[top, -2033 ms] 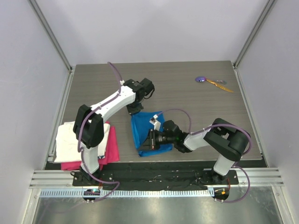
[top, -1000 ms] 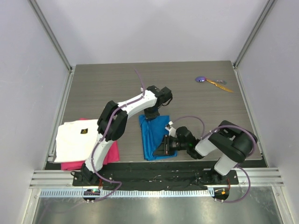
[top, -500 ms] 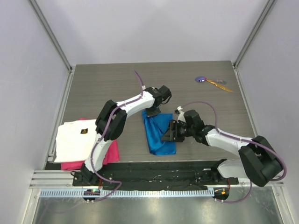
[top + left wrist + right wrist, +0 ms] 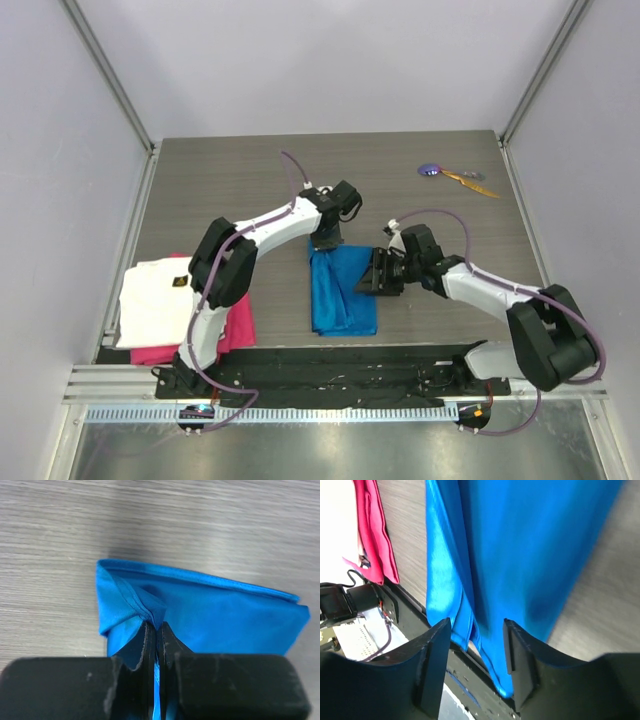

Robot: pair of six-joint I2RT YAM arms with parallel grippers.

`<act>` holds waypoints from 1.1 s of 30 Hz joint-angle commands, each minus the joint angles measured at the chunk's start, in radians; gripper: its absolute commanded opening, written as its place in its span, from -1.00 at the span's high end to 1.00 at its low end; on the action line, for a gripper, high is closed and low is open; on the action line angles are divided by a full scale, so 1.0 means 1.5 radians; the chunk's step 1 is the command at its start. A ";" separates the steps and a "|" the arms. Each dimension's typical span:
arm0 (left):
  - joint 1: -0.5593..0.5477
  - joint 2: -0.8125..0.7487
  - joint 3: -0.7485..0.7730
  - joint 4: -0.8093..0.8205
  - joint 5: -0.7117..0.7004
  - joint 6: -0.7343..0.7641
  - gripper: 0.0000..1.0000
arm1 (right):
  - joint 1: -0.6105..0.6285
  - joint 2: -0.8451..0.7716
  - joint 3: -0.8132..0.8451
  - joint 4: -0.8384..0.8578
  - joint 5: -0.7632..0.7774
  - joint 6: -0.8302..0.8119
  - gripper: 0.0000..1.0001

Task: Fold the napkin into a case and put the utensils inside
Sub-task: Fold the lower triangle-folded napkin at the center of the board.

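The bright blue napkin (image 4: 343,292) lies folded as a narrow long strip in front of the arms. My left gripper (image 4: 325,241) is shut on a pinched fold at its far end, which the left wrist view shows as a ridge of napkin (image 4: 210,615) rising into the left gripper (image 4: 156,629). My right gripper (image 4: 377,272) stands open at the strip's right edge. In the right wrist view the napkin (image 4: 510,555) lies below the right gripper (image 4: 477,626), which holds nothing. The utensils lie far right: a purple-headed one (image 4: 431,170) and an orange one (image 4: 472,182).
A white cloth (image 4: 160,298) lies on a pink cloth (image 4: 238,322) at the near left; both also show in the right wrist view, pink cloth (image 4: 377,535) and white cloth (image 4: 335,520). The black base rail (image 4: 340,375) runs along the table's near edge.
My right gripper has opened, let go of the napkin and drawn back to the right and away. The napkin now lies as a narrower strip. The left gripper stays pinched on the far end.
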 commanded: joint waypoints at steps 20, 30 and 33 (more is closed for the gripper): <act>-0.009 -0.002 -0.012 0.086 0.109 0.046 0.95 | -0.001 0.280 0.151 0.152 0.026 -0.028 0.63; -0.009 -0.041 -0.064 0.141 0.104 0.054 0.19 | -0.008 0.294 0.171 0.129 0.028 -0.046 0.65; -0.009 -0.071 -0.090 0.159 0.112 0.052 0.05 | -0.011 0.304 0.171 0.128 0.028 -0.050 0.66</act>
